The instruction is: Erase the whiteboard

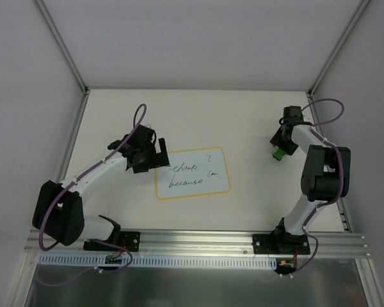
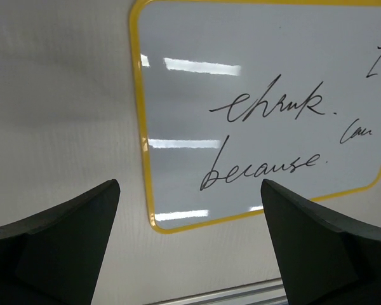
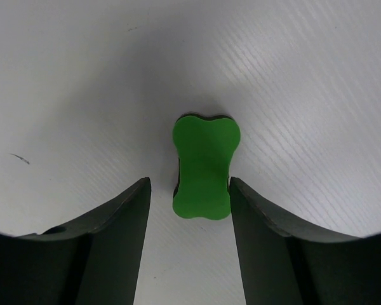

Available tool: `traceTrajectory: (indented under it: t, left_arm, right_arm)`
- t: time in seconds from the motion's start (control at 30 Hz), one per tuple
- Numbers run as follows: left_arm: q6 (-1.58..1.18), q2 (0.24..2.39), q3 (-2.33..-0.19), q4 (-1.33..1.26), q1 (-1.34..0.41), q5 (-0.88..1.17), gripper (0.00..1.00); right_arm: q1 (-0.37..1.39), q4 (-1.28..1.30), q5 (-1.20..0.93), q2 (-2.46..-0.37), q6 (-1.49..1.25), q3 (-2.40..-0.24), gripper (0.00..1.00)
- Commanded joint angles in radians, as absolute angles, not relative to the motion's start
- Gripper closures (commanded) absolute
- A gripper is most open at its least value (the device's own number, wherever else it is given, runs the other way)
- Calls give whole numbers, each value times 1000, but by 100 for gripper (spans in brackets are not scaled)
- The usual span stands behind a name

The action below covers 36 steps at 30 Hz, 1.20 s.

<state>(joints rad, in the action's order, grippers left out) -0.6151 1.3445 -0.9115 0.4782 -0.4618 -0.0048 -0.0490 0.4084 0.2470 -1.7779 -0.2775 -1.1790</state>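
Spread right gripper [image 3: 190, 182] fingers are straddling the green block [image 3: 203, 168] on the desk [image 3: 82, 76], one finger touching it, the other apart. Left gripper [image 2: 189, 185] is hovering wide open beside the whiteboard [image 2: 267, 70], which is lying mid-desk, carrying handwriting [image 2: 273, 108].

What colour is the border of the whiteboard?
Yellow. The whiteboard border shows best in the left wrist view.
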Motion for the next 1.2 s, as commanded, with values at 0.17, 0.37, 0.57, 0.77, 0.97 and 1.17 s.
traceTrajectory:
  t: [0.17, 0.37, 0.57, 0.77, 0.97, 1.17]
  left_arm:
    - [-560, 1296, -879, 476, -403, -17, 5]
    - [-554, 1312, -877, 479, -391, -14, 6]
    - [-552, 1344, -877, 476, -385, -17, 8]
    - [-566, 1399, -877, 476, -367, -17, 18]
    - [-572, 1476, -902, 474, -361, -37, 35]
    - [-574, 1557, -934, 463, -353, -60, 55]
  right_arm:
    - [-67, 403, 252, -1830, -337, -1227, 49]
    - [-69, 403, 249, -1836, -344, -1227, 52]
    - [-71, 410, 238, -1845, -339, -1239, 72]
    - [-63, 423, 201, -1835, -307, -1239, 98]
    - [79, 422, 176, -1724, -195, -1216, 100]
    - [318, 422, 189, -1629, -153, -1207, 100]
